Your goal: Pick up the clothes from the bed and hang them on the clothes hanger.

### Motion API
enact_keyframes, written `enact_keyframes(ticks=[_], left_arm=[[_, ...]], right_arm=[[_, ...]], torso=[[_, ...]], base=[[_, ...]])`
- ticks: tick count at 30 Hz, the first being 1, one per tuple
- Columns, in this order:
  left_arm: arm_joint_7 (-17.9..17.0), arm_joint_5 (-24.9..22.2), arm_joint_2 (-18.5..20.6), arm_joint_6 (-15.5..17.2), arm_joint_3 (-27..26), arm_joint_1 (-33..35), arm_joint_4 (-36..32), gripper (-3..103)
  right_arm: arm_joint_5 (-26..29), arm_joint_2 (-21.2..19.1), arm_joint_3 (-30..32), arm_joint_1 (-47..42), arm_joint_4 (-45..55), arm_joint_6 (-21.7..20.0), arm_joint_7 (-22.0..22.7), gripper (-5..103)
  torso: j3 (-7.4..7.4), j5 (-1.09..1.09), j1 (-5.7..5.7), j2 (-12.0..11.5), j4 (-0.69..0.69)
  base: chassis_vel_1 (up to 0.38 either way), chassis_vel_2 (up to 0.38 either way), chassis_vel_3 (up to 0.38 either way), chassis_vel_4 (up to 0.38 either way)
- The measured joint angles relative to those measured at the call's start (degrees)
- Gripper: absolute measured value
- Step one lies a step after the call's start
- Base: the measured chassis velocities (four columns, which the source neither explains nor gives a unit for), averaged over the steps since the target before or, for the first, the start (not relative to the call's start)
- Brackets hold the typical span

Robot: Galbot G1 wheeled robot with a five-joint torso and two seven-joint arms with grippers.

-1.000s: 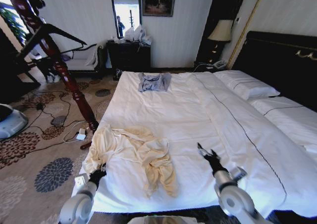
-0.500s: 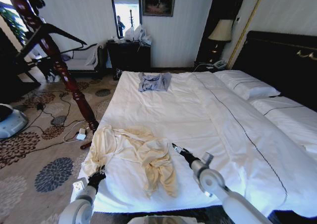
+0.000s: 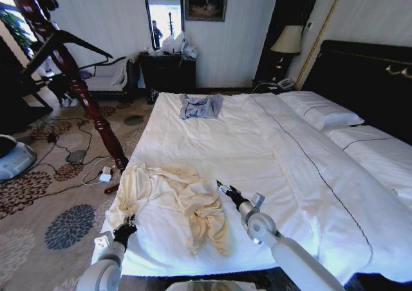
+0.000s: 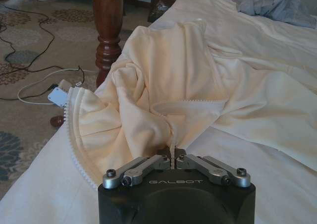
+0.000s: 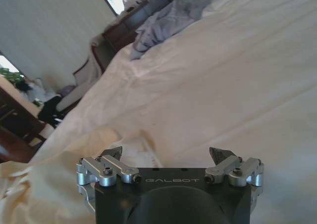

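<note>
Clothes (image 3: 177,204): one cream, pale-yellow long-sleeved top, soft fabric, lying crumpled and half spread on the near left corner of the bed (image 3: 257,149), one edge draping toward the bed's side above the patterned carpet (image 3: 58,194). Left wrist view shows it bunched in deep folds with a white zipper (image 4: 79,149) running along its open front edge, zipper teeth visible, another toothed edge crossing the middle of the pile. One sleeve or panel trails toward the foot of the bed. Left gripper (image 3: 125,230) sits low at the bed's near left edge, just beside the fabric; its jaws are clenched together, and a thin strip of the fabric or zipper tape meets them at the seam, but whether it is pinched I cannot tell. Right gripper (image 3: 223,190) is over the white sheet at the garment's right edge, jaws released and spread wide, cream fabric right below them in the right wrist view. Small grey-blue garment (image 3: 200,105) lies well apart at the far end of the bed. White pillows (image 3: 320,109) sit by the black headboard (image 3: 360,78). Dark wooden post (image 3: 84,91) stands beside the bed's left side.
</note>
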Motion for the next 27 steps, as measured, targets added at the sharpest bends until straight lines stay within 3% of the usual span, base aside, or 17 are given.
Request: enact_keyframes(ticks=[4,11,18,25,27], left_arm=[[0.0,0.0,0.1,-0.1,-0.1,0.1,0.0,1],[-0.1,0.1,0.2,-0.7,-0.4,0.5,-0.3,1],[-0.2,0.1,0.8,-1.0,-0.8,0.5,-0.3,1],[-0.8,-0.2,1.3,-1.0,-0.9,-0.6,0.2,1],[-1.2,-0.6,1.3,-0.9,-0.9,-1.2,0.4,1]], right_arm=[[1.1,1.1,-0.6,0.3,0.1,1.5,-0.1,98],[5.9,5.2,-1.4,3.3,-0.6,3.5,4.6,99],[6.7,6.3,-3.7,5.2,-1.4,2.1,7.1,97],[6.1,9.0,-5.3,6.9,-3.5,1.0,7.7,79],[4.7,9.5,-5.7,7.0,-4.8,2.1,7.2,62]], torso=[[0.0,0.0,0.0,0.0,0.0],[0.0,0.01,0.0,0.0,0.01],[0.0,0.0,0.0,0.0,0.01],[0.0,0.0,0.0,0.0,0.02],[-0.01,0.0,-0.01,0.0,0.0]], base=[[0.0,0.0,0.0,0.0],[0.0,0.0,0.0,0.0],[0.0,0.0,0.0,0.0],[0.0,0.0,0.0,0.0],[0.0,0.0,0.0,0.0]])
